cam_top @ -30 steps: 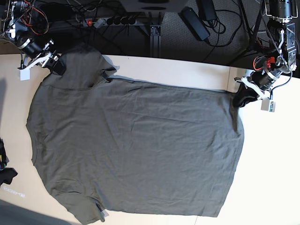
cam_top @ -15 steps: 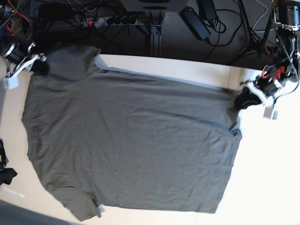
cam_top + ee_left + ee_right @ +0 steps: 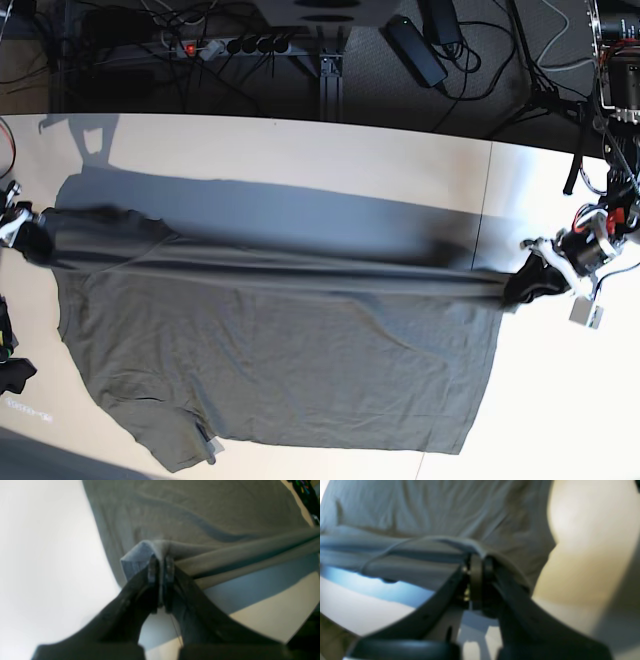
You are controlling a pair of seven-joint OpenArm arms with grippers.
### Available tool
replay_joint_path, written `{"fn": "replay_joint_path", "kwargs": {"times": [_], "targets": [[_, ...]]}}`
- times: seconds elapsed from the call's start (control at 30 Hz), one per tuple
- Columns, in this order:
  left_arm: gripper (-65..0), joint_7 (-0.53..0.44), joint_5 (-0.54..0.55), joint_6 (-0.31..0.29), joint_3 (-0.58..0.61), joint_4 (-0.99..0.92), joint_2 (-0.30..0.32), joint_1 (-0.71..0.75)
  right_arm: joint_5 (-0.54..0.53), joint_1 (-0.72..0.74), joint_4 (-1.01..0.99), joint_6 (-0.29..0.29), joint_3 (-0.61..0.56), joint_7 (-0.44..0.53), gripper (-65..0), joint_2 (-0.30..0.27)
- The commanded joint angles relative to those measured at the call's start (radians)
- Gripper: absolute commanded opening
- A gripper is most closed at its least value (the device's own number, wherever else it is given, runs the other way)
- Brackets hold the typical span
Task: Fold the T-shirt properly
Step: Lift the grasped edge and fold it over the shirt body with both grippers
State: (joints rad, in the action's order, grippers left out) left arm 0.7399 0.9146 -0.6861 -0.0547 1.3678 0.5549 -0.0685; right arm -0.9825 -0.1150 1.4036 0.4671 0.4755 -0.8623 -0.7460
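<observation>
1. Tabletop (image 3: 330,160), pale cream and smooth, fills most of the base view; behind its far edge runs a dark floor strewn with black cables and a power strip (image 3: 235,45).
2. The large dark olive-grey cotton T-shirt (image 3: 280,350) lies spread over the near half of the table, its far edge lifted into a taut ridge that casts a broad shadow on the bare surface behind it.
3. The left gripper (image 3: 161,566) is clamped on a bunched corner of that cloth, fingers pressed together with fabric between them, at the table's right side in the base view.
4. The right gripper (image 3: 477,567) pinches the opposite end of the ridge, at the table's left edge.
5. Bare table stretches behind the ridge and beyond the left gripper.
6. A small black lumpy object (image 3: 10,365) sits at the left edge, just beside the shirt's sleeve.
</observation>
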Motion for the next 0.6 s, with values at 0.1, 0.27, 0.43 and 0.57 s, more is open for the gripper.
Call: {"fn": "replay_joint_path", "kwargs": {"times": [0.1,0.27,0.43,0.57], "targets": [[-65.0,-0.041,-0.083,-0.012,0.077,-0.027,0.024,-0.103,0.010,0.146,-0.093,0.031,-0.071,0.025,-65.0,-0.033],[-65.0,-0.107,-0.129,-0.012,0.168,-0.152,0.023,-0.228,0.041,0.312,-0.187,0.031,-0.210,0.033,-65.0,-0.032],[-65.0,-0.149,-0.177,-0.012,0.187,-0.320,0.010,-0.348,0.099,0.458,-0.271,0.030,-0.356,0.059,-65.0,-0.028],[-65.0,-0.163,-0.180,-0.012,0.187,-0.374,-0.002,-0.401,0.163,0.552,-0.328,0.031,-0.464,0.078,-65.0,-0.008]]}}
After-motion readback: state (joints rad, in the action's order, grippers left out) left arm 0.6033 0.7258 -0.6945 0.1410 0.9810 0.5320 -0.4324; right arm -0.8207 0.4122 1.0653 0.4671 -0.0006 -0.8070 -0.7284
